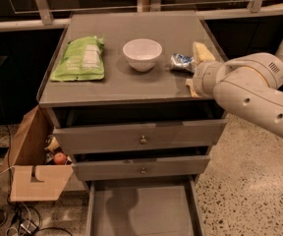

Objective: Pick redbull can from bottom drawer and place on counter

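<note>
The redbull can [182,62] lies on its side on the counter [131,85], right of the white bowl. My gripper [195,69] is just right of the can at the counter's right edge. Its two pale fingers [201,51] are spread apart, one behind the can's end and one in front of it, and they do not clamp it. The bottom drawer [141,210] is pulled out below, and its grey floor is bare.
A white bowl [142,53] stands mid-counter and a green snack bag [80,59] lies at the left. The two upper drawers [141,136] are slightly pulled out. A cardboard box [31,166] with items stands on the floor at the left.
</note>
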Robot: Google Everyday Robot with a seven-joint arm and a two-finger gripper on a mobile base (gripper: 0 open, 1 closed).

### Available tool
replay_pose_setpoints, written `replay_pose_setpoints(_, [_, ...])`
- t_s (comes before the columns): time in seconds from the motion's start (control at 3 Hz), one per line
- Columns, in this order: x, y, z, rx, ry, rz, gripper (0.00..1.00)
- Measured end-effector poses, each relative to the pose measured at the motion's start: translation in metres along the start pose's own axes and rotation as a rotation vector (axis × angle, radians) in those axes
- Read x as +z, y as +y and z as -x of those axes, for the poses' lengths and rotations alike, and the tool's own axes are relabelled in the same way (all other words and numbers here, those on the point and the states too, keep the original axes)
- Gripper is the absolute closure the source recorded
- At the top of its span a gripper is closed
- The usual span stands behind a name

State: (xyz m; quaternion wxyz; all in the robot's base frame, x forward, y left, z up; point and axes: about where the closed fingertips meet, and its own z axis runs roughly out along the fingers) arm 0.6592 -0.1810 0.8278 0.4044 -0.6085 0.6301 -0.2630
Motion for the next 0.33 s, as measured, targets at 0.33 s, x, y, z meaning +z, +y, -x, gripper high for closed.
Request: replay_pose_setpoints(0.33, [0.0,0.0,0.0,0.0,0.0,0.0,0.0])
